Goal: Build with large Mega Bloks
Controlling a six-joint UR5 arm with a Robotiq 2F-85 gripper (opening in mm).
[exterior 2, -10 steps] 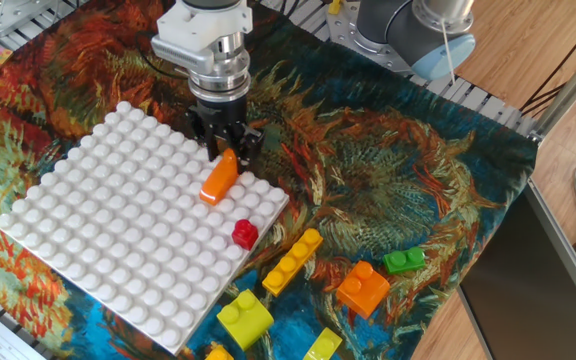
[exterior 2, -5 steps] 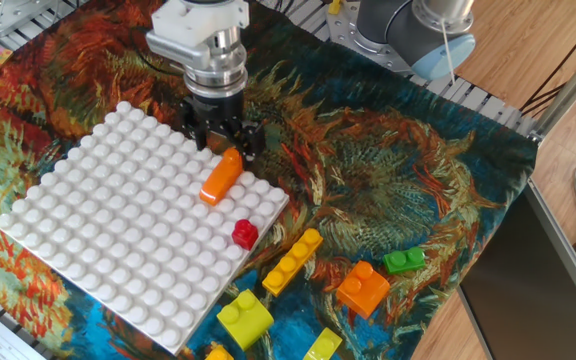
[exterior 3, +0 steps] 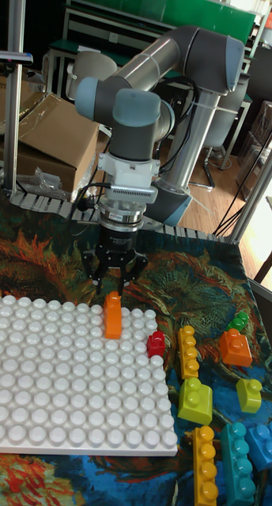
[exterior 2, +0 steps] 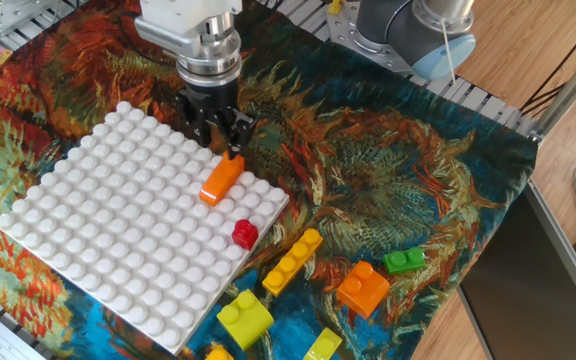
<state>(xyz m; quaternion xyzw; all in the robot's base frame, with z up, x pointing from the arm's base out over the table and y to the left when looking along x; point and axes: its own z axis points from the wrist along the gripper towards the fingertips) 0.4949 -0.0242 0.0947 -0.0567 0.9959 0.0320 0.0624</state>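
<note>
The grey UR5 arm (exterior 3: 164, 75) comes in from the back right, its thick links folding over at a pale blue-capped joint and dropping into a white wrist flange. From there the wrist points straight down. The black gripper (exterior 2: 216, 128) (exterior 3: 115, 277) hangs vertically below it, its two fingers (exterior 3: 99, 269) spread apart with nothing between them, tips pointing at the surface underneath and held just above it, not touching anything that I can see

The gripper (exterior 2: 220, 137) hangs open just above the far end of an orange bar (exterior 2: 220, 178) on the white baseplate (exterior 2: 98, 240). A red cube (exterior 2: 244, 233) sits near the plate's edge.
</note>
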